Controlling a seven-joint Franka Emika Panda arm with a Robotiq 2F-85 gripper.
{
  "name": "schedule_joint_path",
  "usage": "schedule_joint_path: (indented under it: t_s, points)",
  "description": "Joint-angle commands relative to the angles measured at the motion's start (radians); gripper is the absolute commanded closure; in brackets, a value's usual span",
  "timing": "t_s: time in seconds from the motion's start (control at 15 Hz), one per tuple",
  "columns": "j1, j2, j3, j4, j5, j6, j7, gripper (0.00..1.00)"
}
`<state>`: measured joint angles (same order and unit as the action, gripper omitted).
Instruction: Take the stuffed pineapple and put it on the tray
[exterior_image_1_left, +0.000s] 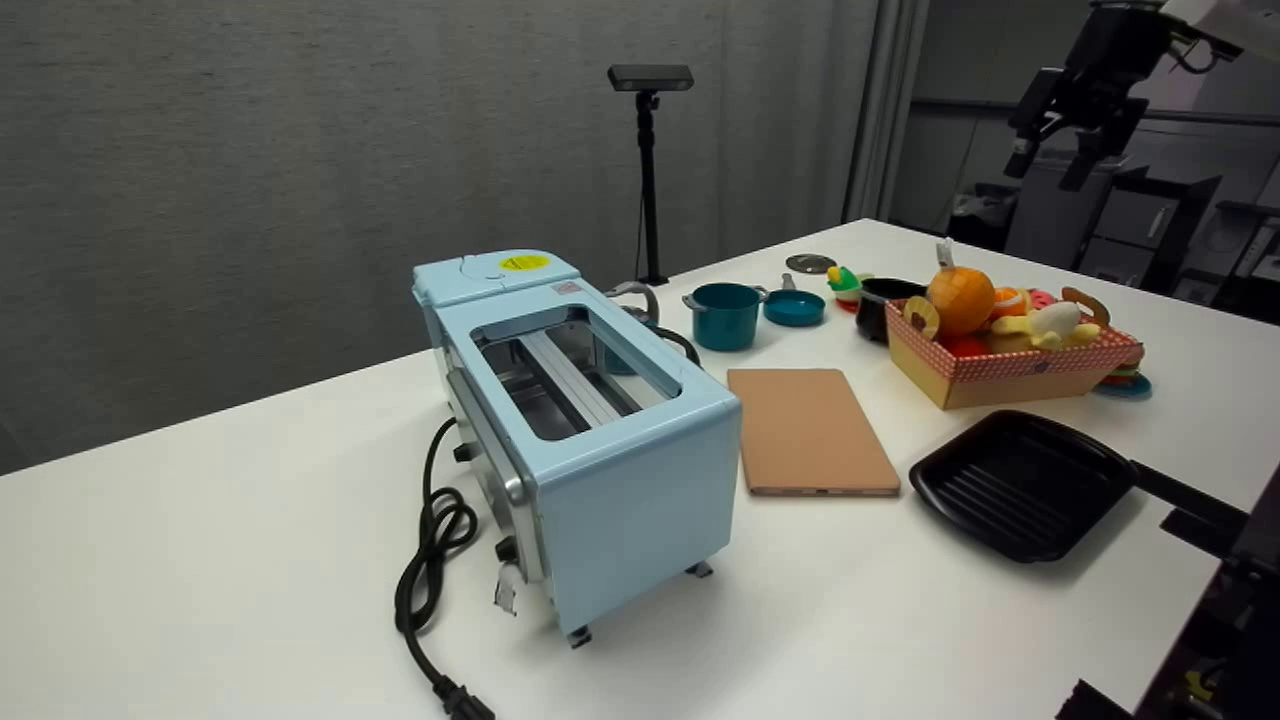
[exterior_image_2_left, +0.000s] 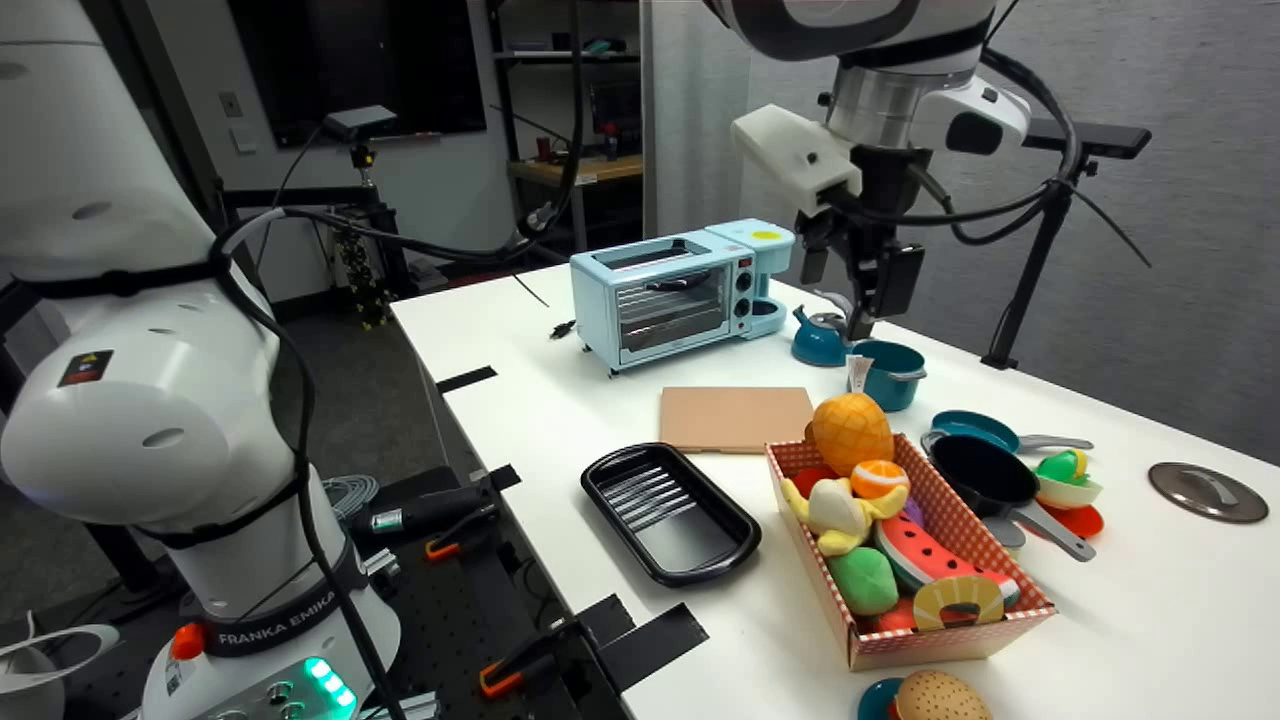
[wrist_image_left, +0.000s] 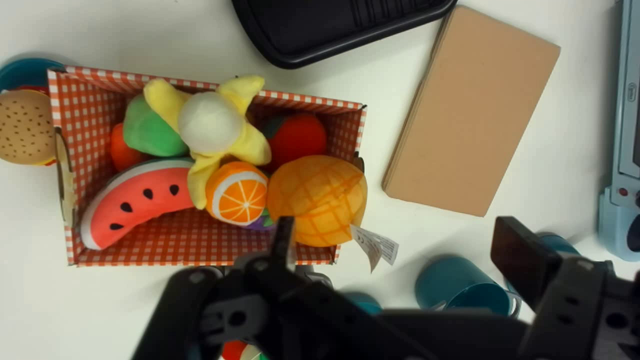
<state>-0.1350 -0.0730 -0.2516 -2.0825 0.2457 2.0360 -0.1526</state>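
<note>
The stuffed pineapple (exterior_image_1_left: 961, 300) is an orange-yellow plush with a white tag. It lies at one end of the red-checked crate, on top of other toy foods, in both exterior views (exterior_image_2_left: 851, 433) and the wrist view (wrist_image_left: 320, 200). Its green end is hidden. The black tray (exterior_image_1_left: 1025, 485) lies on the table beside the crate, with nothing in it; it also shows in an exterior view (exterior_image_2_left: 700, 535) and partly at the wrist view's top edge (wrist_image_left: 320, 30). My gripper (wrist_image_left: 396, 225) is open and empty, high above the table; it also shows in both exterior views (exterior_image_1_left: 1047, 172) (exterior_image_2_left: 857, 290).
The crate (exterior_image_2_left: 945, 655) holds a banana, an orange, a watermelon slice and other plush foods. A brown board (exterior_image_2_left: 735, 418) lies beside the tray. A blue toaster oven (exterior_image_1_left: 620, 500), teal pot (exterior_image_1_left: 725, 318), black pot (exterior_image_2_left: 980, 480), glass lid (exterior_image_2_left: 1208, 492) and toy burger (exterior_image_2_left: 940, 697) stand around.
</note>
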Motion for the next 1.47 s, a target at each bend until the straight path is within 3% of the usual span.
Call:
schedule_joint_path:
  t_s: [0.0, 1.4]
  points:
    - [-0.011, 0.125, 0.030, 0.136, 0.037, -0.024, 0.021, 0.00]
    - [-0.031, 0.388, 0.112, 0.305, 0.033, -0.045, 0.076, 0.00]
